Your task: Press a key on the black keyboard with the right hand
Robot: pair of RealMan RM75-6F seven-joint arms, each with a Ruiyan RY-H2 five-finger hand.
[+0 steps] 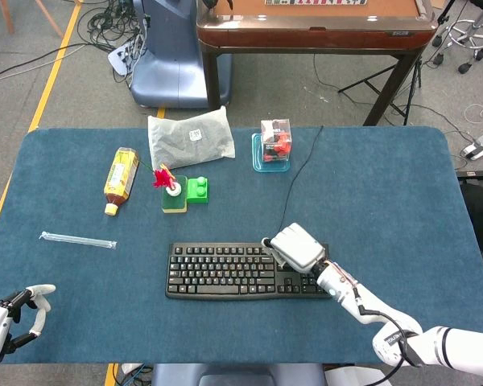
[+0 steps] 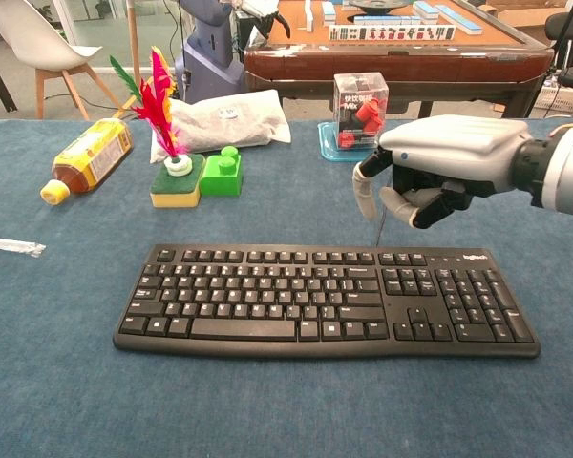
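Tabletop, blue cloth, carried everything. Black keyboard lay at its near-centre edge, long side toward the robot, cable running off toward the far side.

Right hand hung above the keyboard's upper right-of-centre rows, clear of the keys in the chest view. Its fingers were curled under the palm with one hooked downward, holding nothing. Left hand sat at the near left corner, well apart from the keyboard, fingers apart and empty.

Beyond the keyboard: grey bag, tea bottle on its side, clear box of red pieces, green block, wrapped straw.

Judged step: approach still under way, press not yet made. Next move would call for a short straight drop of the hooked finger onto one key, other fingers kept clear of neighbours.
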